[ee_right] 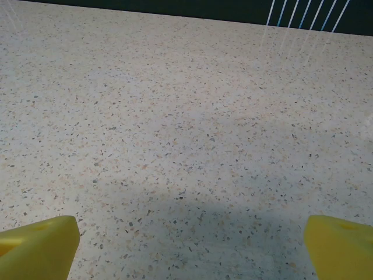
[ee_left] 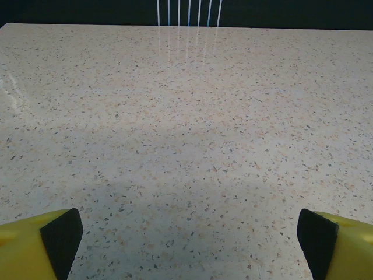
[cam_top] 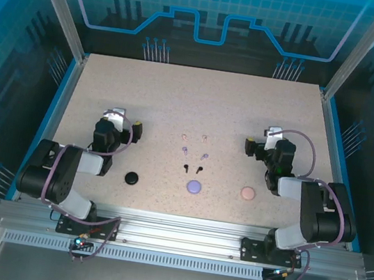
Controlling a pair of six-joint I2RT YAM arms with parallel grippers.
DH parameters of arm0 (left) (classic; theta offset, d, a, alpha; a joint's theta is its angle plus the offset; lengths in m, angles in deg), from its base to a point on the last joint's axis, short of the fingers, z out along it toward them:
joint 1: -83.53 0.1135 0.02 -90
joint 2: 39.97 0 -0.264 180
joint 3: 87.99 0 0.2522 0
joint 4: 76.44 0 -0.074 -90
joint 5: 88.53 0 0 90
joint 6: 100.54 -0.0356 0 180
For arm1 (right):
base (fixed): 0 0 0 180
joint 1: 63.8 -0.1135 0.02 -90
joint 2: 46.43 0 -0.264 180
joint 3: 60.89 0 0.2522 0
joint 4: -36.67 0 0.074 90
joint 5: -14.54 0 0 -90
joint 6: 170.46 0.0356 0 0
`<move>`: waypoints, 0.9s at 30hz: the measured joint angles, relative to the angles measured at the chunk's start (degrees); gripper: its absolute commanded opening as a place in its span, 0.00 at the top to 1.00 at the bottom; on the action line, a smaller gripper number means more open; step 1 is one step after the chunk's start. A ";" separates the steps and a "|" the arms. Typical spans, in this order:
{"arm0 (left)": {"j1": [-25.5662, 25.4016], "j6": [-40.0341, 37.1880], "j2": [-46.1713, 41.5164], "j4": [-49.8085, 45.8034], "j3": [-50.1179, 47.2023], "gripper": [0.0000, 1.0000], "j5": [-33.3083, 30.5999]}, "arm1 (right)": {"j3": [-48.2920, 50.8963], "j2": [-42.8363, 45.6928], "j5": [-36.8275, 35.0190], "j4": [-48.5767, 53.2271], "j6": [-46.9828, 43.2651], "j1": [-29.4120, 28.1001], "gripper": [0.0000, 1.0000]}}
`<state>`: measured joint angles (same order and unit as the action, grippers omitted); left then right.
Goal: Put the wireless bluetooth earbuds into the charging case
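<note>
The task stands at its start, no bud grasped; the left gripper [cam_top: 125, 119] and right gripper [cam_top: 263, 139] both gape wide and empty over the bare table [cam_top: 165, 94]; the earbuds [cam_top: 194, 154] lie mid-table between them, just beyond the round cases [cam_top: 194, 186]; their stems seem to run near-far, though they are too small to be sure; next, one arm must probably reach inward and narrow onto a single bud.

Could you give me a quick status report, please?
Left gripper open, right gripper open, both empty. Earbuds loose mid-table, cases near edge. Nothing in the way.
</note>
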<state>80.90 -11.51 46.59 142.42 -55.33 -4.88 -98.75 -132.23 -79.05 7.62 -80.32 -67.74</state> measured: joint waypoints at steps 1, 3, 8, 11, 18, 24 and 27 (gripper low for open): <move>0.00 0.00 0.02 0.00 0.00 0.01 -0.07 | 0.00 0.00 0.04 0.00 -0.02 0.00 0.00; 0.00 0.00 0.02 -0.04 0.00 0.01 -0.24 | 0.00 0.00 0.02 0.00 -0.02 0.00 0.00; 0.00 -0.02 0.02 -1.70 0.52 0.01 -0.26 | 0.00 0.00 0.04 0.00 -0.02 0.00 0.00; 0.33 0.00 0.09 -3.41 1.90 0.01 0.15 | 0.00 0.00 0.04 0.00 -0.02 0.00 0.00; 2.12 0.57 0.09 -5.75 3.58 0.01 2.10 | 0.00 0.00 0.07 0.00 -0.02 0.00 0.00; 2.38 1.07 0.04 -7.17 3.76 0.01 2.73 | 0.00 0.00 -0.07 0.02 0.00 0.00 0.00; 2.38 1.16 -1.18 -12.26 5.51 0.01 2.29 | -0.72 1.44 -1.95 3.80 0.22 -0.02 0.00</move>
<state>83.28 -10.35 45.41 130.16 -49.82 -2.58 -99.47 -130.79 -81.00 11.43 -80.10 -67.77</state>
